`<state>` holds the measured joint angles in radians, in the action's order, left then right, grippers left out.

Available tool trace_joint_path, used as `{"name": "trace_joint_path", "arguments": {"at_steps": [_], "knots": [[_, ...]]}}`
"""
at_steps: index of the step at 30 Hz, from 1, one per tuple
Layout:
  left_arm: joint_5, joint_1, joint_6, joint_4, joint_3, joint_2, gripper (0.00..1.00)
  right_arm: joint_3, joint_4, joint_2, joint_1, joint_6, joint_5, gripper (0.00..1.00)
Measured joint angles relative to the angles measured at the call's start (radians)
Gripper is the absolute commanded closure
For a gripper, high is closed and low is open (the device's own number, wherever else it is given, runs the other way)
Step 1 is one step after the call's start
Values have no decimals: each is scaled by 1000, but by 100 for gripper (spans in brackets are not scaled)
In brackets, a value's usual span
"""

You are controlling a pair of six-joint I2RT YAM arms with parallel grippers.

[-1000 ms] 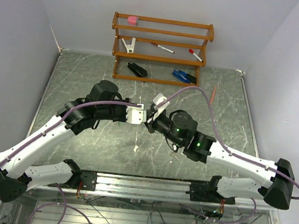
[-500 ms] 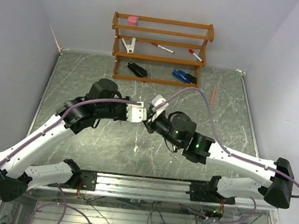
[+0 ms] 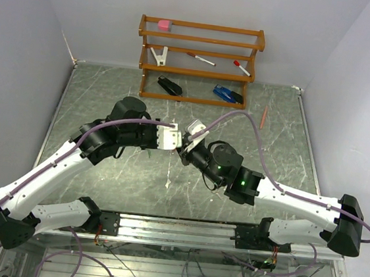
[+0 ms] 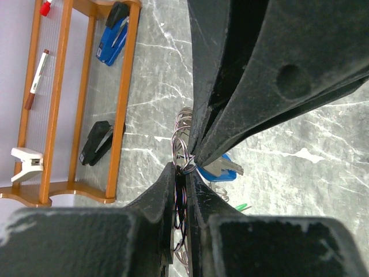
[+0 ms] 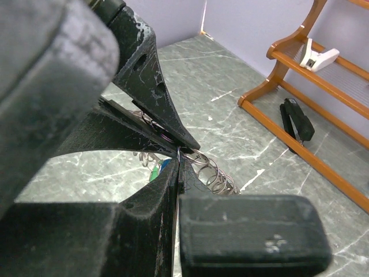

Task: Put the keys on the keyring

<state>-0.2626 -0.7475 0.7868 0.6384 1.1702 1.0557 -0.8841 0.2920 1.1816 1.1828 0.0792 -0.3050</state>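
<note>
The left hand (image 4: pixel 181 172) and right hand (image 5: pixel 180 160) both pinch the keyring (image 4: pixel 180 134), a blue-tagged key (image 4: pixel 222 168) just beside.

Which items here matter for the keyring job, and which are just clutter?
Job: keyring, blue-tagged key, green tag, left gripper, right gripper.
Lying about: wooden rack, blue stapler, black stapler, white clip, red-capped pens, pink eraser, orange pencil.

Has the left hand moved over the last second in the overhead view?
Yes, slightly. The left hand, pinching the keyring, has edged right and a little toward the wooden rack in the top view.
</note>
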Motion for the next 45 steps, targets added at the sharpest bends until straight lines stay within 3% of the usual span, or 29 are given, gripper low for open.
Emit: {"name": "trace_joint_path", "arguments": {"at_steps": [45], "knots": [[-46, 1, -21, 36, 28, 2, 93, 43, 47, -29, 18, 3, -85, 100]]}}
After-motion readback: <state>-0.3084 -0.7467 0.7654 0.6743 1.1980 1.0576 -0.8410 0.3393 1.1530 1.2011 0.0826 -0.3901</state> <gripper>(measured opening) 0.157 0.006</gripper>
